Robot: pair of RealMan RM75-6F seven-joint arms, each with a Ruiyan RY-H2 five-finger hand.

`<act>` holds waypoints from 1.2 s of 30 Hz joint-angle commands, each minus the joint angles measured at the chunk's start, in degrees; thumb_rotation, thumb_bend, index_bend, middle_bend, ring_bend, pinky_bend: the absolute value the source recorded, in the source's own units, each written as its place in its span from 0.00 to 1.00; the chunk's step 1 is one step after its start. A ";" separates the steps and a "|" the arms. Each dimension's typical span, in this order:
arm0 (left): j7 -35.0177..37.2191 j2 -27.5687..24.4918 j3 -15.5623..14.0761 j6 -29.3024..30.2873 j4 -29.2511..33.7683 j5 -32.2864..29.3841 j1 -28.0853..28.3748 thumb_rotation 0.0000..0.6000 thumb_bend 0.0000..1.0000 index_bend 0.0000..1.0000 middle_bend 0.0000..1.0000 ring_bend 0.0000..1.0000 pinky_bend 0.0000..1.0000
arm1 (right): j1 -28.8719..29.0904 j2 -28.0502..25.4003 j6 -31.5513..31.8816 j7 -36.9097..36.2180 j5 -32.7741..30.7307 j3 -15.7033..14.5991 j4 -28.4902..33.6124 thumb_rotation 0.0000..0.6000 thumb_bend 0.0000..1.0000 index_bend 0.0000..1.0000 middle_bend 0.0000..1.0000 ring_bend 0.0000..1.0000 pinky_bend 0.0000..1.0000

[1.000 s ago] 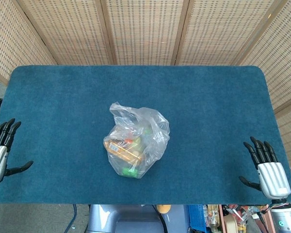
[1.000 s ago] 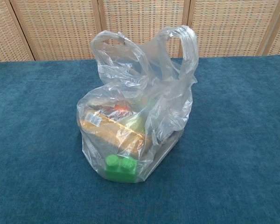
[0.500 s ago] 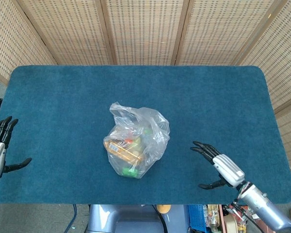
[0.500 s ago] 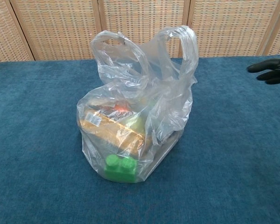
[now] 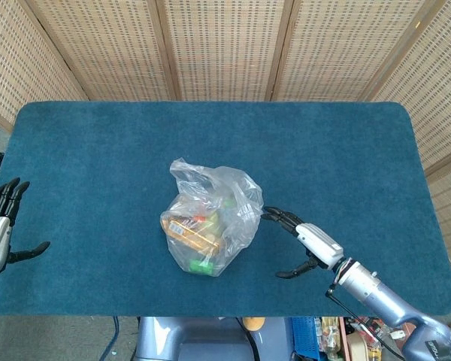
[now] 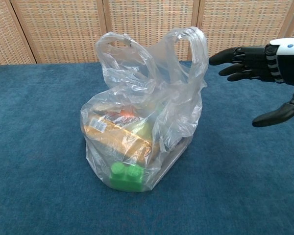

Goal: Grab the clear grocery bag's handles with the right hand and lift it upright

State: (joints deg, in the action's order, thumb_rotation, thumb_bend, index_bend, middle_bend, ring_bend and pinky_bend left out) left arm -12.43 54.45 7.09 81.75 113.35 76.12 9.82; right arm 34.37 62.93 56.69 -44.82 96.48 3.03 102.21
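Note:
A clear plastic grocery bag sits mid-table on the blue cloth, holding a green block, an orange packet and other items. Its two handle loops stand up loosely at the top. My right hand hovers just right of the bag, fingers spread and reaching toward the handles, thumb apart, holding nothing and clear of the plastic. My left hand hovers open at the table's left edge, seen only in the head view.
The blue-covered table is backed by woven wicker screens. Cables and clutter lie on the floor below the front edge.
My right hand has swung in from the table's right front edge leftward to just beside the bag, fingers still spread. The bag and left hand have stayed put.

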 commanded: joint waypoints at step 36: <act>2.72 -0.70 0.59 -1.54 -1.06 -2.12 0.98 1.00 0.13 0.00 0.00 0.00 0.00 | 16.71 0.96 -30.59 -40.20 -21.63 19.38 6.15 1.00 0.11 0.25 0.36 0.17 0.29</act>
State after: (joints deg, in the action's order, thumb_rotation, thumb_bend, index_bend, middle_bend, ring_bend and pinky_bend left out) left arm -9.67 53.71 7.65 80.28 112.34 74.07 10.75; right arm 51.04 64.32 28.78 -80.07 74.71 19.67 108.45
